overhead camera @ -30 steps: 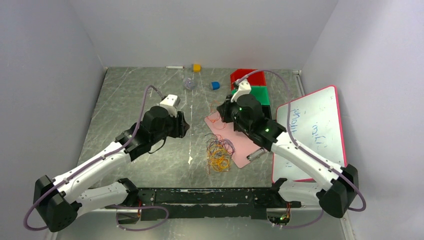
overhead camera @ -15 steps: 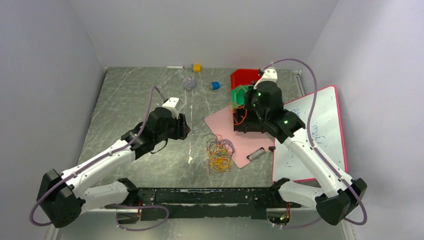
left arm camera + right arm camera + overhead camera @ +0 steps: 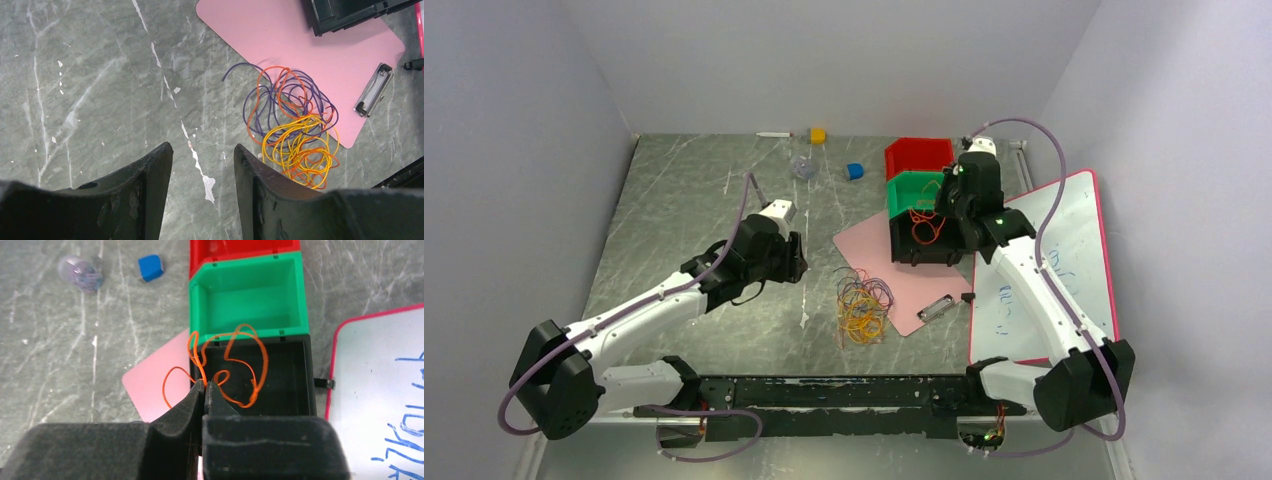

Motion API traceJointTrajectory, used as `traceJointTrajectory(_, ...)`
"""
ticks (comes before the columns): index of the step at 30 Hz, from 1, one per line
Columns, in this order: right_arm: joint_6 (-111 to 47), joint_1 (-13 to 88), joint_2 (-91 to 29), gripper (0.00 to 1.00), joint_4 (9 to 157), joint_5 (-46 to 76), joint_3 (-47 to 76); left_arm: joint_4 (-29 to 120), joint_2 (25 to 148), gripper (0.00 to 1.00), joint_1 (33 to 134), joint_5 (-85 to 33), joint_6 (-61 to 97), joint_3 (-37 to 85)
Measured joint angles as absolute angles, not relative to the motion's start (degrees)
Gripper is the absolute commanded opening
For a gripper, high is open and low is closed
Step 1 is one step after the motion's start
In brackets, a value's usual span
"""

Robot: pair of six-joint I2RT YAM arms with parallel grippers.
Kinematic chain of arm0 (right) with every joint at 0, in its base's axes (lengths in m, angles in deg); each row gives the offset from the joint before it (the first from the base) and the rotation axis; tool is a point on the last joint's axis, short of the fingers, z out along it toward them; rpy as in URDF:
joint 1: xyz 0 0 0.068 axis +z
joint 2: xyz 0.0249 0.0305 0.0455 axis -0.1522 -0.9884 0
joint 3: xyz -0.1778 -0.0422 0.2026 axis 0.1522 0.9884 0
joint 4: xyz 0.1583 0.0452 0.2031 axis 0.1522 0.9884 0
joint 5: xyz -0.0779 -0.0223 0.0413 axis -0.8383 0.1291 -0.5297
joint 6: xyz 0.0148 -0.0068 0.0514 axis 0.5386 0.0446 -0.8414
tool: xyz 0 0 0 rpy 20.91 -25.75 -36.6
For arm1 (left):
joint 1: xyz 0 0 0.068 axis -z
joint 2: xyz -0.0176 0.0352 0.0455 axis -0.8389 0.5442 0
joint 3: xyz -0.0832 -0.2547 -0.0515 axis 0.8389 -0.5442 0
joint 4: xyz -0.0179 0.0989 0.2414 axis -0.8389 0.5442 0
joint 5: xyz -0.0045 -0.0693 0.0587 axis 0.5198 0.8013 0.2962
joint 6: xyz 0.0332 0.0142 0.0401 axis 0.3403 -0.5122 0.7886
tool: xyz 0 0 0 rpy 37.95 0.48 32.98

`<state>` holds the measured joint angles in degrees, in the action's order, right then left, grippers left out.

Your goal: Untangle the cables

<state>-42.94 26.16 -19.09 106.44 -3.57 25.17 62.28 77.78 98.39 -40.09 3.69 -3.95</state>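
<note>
A tangle of orange, yellow and purple cables (image 3: 861, 305) lies on the table at the near edge of the pink clipboard; it also shows in the left wrist view (image 3: 292, 134). My left gripper (image 3: 202, 152) is open and empty, above bare table left of the tangle (image 3: 796, 260). My right gripper (image 3: 206, 384) is shut on one orange cable (image 3: 240, 357), which hangs in loops over the black bin (image 3: 295, 385). In the top view that orange cable (image 3: 924, 224) dangles over the black bin (image 3: 904, 250).
A green bin (image 3: 911, 190) and a red bin (image 3: 917, 153) stand behind the black one. A pink clipboard (image 3: 914, 285) and a whiteboard (image 3: 1044, 265) lie at right. A blue block (image 3: 854, 171), a yellow block (image 3: 818, 135) and a clear lump (image 3: 802, 167) sit at the back.
My right gripper has carried the orange cable from the clipboard back and right, over the black bin. My left gripper has shifted slightly toward the tangle.
</note>
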Motion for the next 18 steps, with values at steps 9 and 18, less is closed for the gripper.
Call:
traceJointTrajectory(9,-43.64,23.74,-20.21,0.00,106.13,-2.34,31.13,62.25,78.46,0.53,98.37,-40.00,3.82,-3.95)
traceJointTrajectory(18,-45.41,23.26,-18.61,0.00,106.37,-4.09,36.03,62.21,79.55,0.53,98.37,-38.99,3.84,-3.95)
